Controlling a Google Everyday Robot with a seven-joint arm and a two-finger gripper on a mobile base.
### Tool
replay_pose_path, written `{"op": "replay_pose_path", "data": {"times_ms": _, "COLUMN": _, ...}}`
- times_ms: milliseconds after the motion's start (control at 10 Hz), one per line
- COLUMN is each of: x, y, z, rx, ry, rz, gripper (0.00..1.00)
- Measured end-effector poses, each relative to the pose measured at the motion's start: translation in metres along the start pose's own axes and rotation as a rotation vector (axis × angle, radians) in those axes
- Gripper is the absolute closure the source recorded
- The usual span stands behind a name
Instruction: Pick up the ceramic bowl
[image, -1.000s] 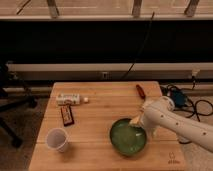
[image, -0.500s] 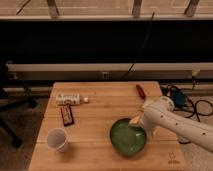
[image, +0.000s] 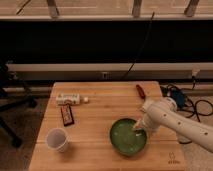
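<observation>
The ceramic bowl (image: 128, 137) is a wide, shallow green bowl with a darker rim, sitting on the wooden table (image: 100, 110) at the front right. My gripper (image: 138, 126) is at the end of the white arm (image: 175, 122) that reaches in from the right. It sits at the bowl's right rim, over the inner edge.
A small white paper cup (image: 57, 139) stands at the front left. A dark snack bar (image: 67, 115) and a white packet (image: 69, 99) lie at the left. A red tool (image: 140, 91) lies at the back right. Cables (image: 192, 105) run on the floor to the right.
</observation>
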Motion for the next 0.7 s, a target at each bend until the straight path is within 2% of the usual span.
{"op": "replay_pose_path", "data": {"times_ms": 400, "x": -0.006, "y": 0.0044, "z": 0.0007, "rx": 0.009, "ry": -0.031, "rz": -0.025, "gripper": 0.97}}
{"op": "replay_pose_path", "data": {"times_ms": 700, "x": -0.0056, "y": 0.0074, "z": -0.0074, "rx": 0.022, "ry": -0.027, "rz": -0.04, "gripper": 1.0}}
